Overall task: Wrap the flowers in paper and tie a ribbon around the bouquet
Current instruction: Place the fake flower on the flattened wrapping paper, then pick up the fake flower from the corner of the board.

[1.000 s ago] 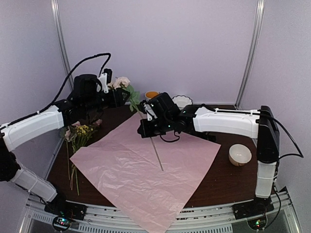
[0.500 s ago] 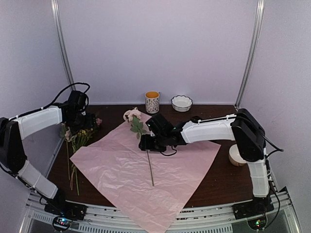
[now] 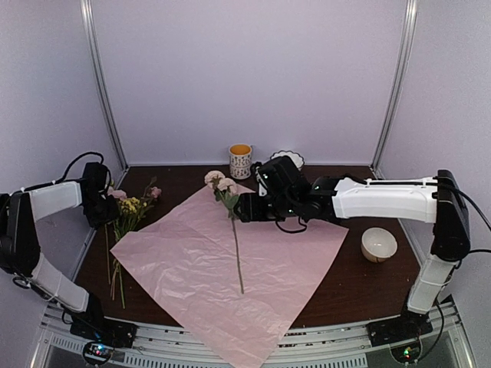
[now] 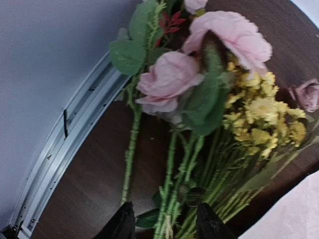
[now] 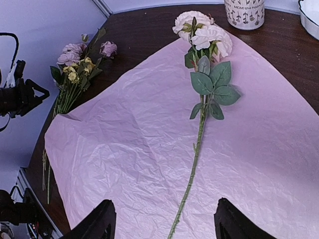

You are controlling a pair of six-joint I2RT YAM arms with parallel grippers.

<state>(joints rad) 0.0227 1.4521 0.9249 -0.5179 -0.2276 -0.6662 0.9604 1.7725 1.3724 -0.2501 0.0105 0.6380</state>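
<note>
The lilac-pink paper (image 3: 192, 268) lies spread flat on the dark table. One pale rose stem (image 3: 234, 238) lies loose on it, heads (image 5: 207, 35) at the far corner. The other flowers (image 3: 130, 208), pink roses and yellow blossoms, lie in a bunch off the paper's left edge. My left gripper (image 4: 164, 219) is low over that bunch with its jaws apart, green stems (image 4: 174, 164) between the fingers. My right gripper (image 5: 162, 219) hovers open above the paper (image 5: 124, 149), straddling the single stem from above, holding nothing. The ribbon is out of view, and no wrapped bouquet shows.
A patterned mug (image 3: 240, 161) and a white scalloped bowl (image 3: 288, 159) stand at the back, just behind the right arm. A small cream bowl (image 3: 379, 244) sits at the right. A metal rail (image 4: 60, 159) runs along the table's left edge beside the bunch.
The rose held up between both grippers now lies on the paper. My right gripper has opened and drawn back to the right. My left arm swung left to the bunch.
</note>
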